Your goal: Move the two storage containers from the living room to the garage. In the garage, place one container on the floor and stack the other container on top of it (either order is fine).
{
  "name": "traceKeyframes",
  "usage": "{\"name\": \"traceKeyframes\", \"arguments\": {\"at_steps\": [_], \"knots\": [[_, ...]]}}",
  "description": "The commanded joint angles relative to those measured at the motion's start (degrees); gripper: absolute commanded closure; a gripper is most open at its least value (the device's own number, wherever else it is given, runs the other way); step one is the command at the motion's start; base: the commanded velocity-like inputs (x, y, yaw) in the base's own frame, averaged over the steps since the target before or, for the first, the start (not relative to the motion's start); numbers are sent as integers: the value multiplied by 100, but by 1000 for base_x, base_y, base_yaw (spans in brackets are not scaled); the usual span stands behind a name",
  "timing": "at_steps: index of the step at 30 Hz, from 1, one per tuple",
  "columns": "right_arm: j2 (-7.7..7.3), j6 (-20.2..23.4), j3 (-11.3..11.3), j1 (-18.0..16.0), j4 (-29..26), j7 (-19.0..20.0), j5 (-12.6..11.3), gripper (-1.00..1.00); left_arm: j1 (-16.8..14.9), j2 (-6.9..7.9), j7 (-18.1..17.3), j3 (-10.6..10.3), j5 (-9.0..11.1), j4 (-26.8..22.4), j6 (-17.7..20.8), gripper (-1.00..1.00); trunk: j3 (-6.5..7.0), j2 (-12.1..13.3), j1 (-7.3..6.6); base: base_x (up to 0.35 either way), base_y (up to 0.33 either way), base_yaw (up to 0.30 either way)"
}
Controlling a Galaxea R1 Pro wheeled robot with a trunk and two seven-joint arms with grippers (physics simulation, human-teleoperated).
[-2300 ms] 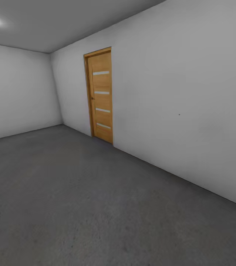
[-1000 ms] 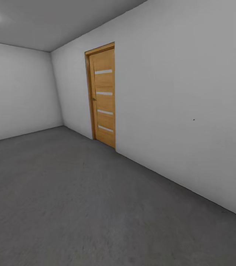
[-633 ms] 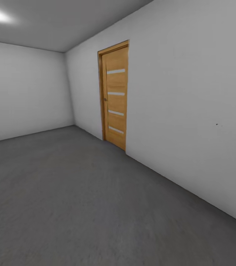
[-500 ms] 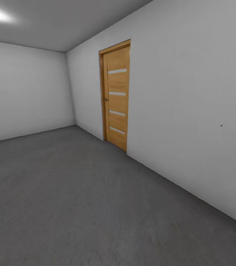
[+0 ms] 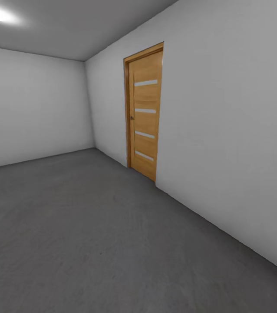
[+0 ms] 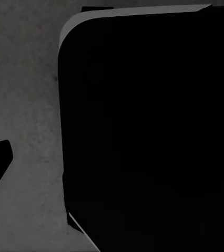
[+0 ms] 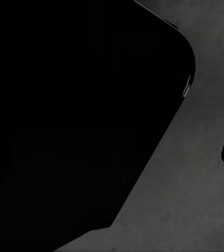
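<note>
The head view looks across the garage: rough dark grey concrete floor (image 5: 90, 234), plain white walls (image 5: 225, 121), grey ceiling (image 5: 69, 26) with a bright patch of light in the far left corner. A light wooden door (image 5: 146, 111) with four frosted strips stands shut in the right-hand wall.

In each wrist view a big black shape with a rounded corner (image 6: 149, 131) (image 7: 75, 115) hangs over the speckled concrete (too dark to say whether it is a storage container). Whether either arm's fingers are open or closed cannot be told.
</note>
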Motion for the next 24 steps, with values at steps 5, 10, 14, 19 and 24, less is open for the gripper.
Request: {"name": "traceKeyframes", "arguments": {"at_steps": [5, 10, 14, 19, 24], "knots": [[0, -18, 23, -1, 2, 7, -30, -100, -1, 0, -1, 2, 4, -2, -10, -100, -4, -2, 3, 323, 0, 268], [0, -18, 23, -1, 2, 9, -30, -100, -1, 0, -8, 2, 5, -2, -9, -100, -4, -2, 3, 323, 0, 269], [0, -18, 23, -1, 2, 8, -30, -100, -1, 0, -9, 2, 9, -2, -8, -100, -4, -2, 3, 323, 0, 270], [0, -18, 23, -1, 2, 8, -30, -100, -1, 4, -10, 2, 11, -2, -1, -100, -4, -2, 3, 323, 0, 270], [-1, -18, 23, -1, 2, 9, -30, -100, -1, 8, -17, 2, 13, -2, 14, -100, -4, -2, 3, 323, 0, 152]]}}
